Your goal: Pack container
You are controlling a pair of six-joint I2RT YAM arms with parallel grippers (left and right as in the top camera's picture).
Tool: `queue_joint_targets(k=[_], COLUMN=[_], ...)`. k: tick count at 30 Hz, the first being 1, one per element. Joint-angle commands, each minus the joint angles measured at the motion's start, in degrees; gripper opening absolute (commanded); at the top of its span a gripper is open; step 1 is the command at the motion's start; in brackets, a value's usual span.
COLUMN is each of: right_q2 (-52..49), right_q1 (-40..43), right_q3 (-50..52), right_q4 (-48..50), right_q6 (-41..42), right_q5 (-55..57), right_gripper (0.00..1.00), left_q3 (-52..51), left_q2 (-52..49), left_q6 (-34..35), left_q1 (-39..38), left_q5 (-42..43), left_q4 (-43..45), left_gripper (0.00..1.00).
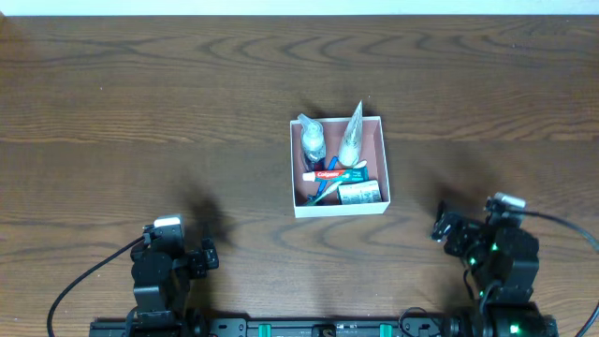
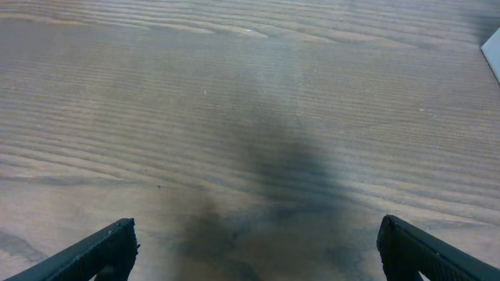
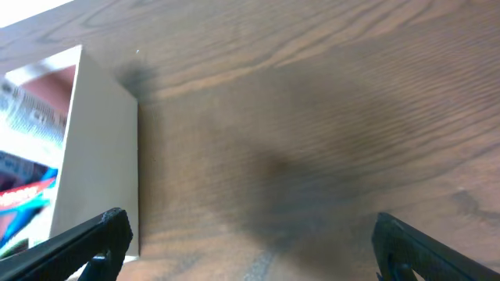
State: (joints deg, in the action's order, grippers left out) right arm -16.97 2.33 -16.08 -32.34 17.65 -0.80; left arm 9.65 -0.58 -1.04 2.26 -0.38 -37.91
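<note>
The container, a square shallow box with white walls and a pinkish-brown inside, stands at the table's middle. Inside it lie a clear bottle, a clear cone-shaped packet, a red toothpaste tube and a green packet. The right wrist view shows its white outer wall at the left. My left gripper is open and empty near the front left edge, over bare wood. My right gripper is open and empty at the front right, apart from the container.
A wooden table spreads on all sides of the box. A white corner shows at the right edge of the left wrist view. Cables trail from both arms at the front edge.
</note>
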Motion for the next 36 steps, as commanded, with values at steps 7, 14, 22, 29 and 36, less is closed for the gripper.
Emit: queue_joint_targets(k=[7, 14, 22, 29, 36], right_q2=[12.6, 16.7, 16.6, 16.6, 16.6], right_q1=[-0.5, -0.5, -0.5, -0.5, -0.5], right_q3=[7.6, 7.6, 7.6, 7.6, 7.6], right_q4=[0.2, 0.3, 0.4, 0.4, 0.4], right_q6=[-1.0, -0.5, -0.5, -0.5, -0.5], right_q5=[-1.7, -1.6, -1.6, -1.6, -1.6], right_gripper=[0.99, 0.99, 0.99, 0.99, 0.99], left_q3=[-0.7, -0.7, -0.7, -0.7, -0.7], left_q2=[0.4, 0.4, 0.4, 0.4, 0.4], left_q6=[0.9, 0.9, 0.9, 0.9, 0.9], left_q1=[0.5, 0.5, 0.5, 0.5, 0.5], left_q5=[0.0, 0.0, 0.0, 0.0, 0.0], left_q4=[0.1, 0.1, 0.1, 0.1, 0.1], left_gripper=[0.98, 0.98, 0.98, 0.98, 0.98])
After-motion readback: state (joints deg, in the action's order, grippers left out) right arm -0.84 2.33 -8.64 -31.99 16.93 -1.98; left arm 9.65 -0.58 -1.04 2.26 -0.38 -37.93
